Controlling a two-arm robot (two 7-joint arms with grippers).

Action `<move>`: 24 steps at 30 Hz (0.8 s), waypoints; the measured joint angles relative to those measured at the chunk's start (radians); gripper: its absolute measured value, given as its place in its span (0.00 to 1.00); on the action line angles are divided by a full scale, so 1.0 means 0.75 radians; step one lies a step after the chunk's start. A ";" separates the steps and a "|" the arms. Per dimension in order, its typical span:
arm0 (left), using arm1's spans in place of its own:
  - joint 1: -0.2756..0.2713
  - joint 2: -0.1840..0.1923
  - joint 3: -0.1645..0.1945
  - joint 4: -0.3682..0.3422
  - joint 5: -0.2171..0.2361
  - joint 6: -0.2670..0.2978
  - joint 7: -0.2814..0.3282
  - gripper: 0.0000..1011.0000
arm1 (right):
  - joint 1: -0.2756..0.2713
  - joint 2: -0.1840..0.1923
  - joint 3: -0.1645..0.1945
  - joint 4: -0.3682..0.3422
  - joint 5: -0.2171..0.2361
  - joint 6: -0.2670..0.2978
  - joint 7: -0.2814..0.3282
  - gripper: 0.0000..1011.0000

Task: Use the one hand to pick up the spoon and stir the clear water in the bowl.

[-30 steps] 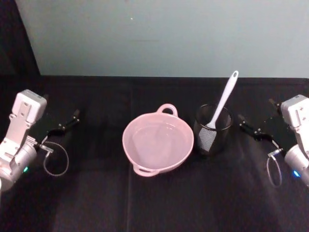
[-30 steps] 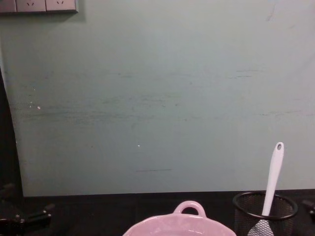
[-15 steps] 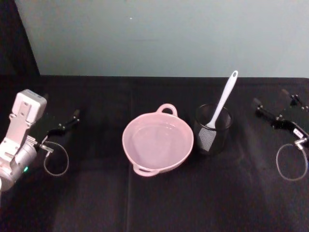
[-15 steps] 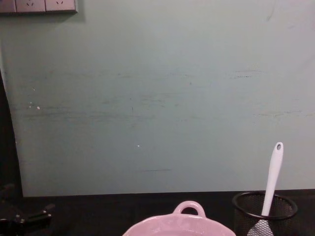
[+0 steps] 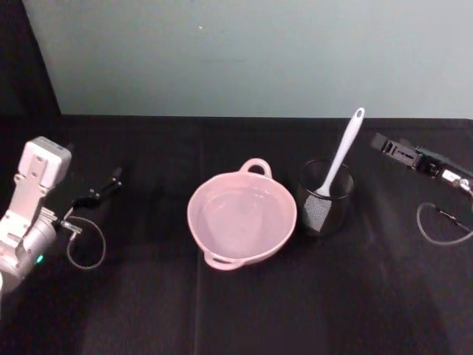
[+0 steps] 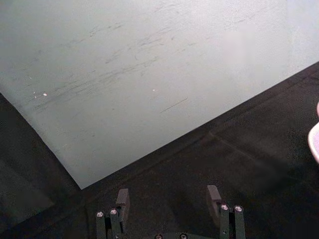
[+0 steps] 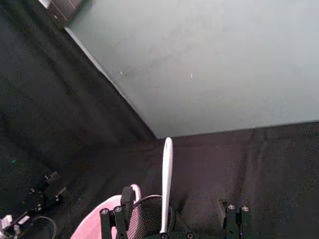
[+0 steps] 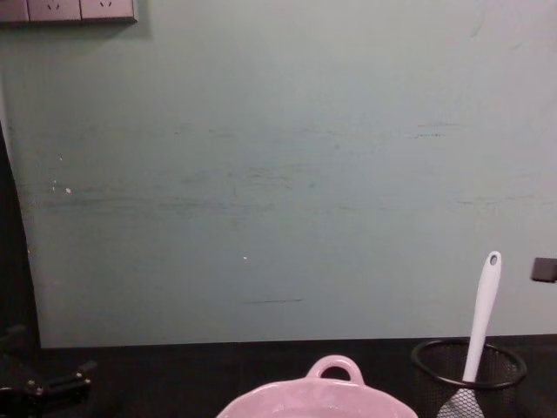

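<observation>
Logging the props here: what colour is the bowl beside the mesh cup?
The bowl is pale pink; the head view shows it best.

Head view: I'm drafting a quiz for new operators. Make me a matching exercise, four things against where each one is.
1 white paddle-bladed plastic spoon
2 wide pale pink bowl
3 right pincer
4 left pincer

a open, low at the far left
b open, in the air right of the spoon's handle
c standing in the black wire-mesh cup
d right beside the cup, on its left

Pairs: 1-c, 2-d, 3-b, 4-a.
</observation>
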 joint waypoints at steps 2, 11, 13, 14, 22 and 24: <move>0.000 0.000 0.000 0.000 0.000 0.000 0.000 1.00 | 0.055 -0.013 -0.027 0.043 0.022 0.059 -0.004 0.99; 0.000 0.000 0.000 0.000 0.000 0.000 0.000 1.00 | 0.238 -0.086 -0.144 0.196 0.009 0.128 -0.036 0.99; 0.000 0.000 0.000 0.000 0.000 0.000 0.000 1.00 | 0.267 -0.100 -0.167 0.223 -0.006 0.127 -0.040 0.99; 0.000 0.000 0.000 0.000 0.000 0.000 0.000 1.00 | 0.293 -0.114 -0.189 0.245 -0.018 0.124 -0.041 0.99; 0.000 0.000 0.000 0.000 0.000 0.000 0.000 1.00 | 0.376 -0.161 -0.255 0.336 -0.043 0.094 -0.041 0.99; 0.000 0.000 0.000 0.000 0.000 0.000 0.000 1.00 | 0.381 -0.165 -0.262 0.347 -0.041 0.085 -0.039 0.99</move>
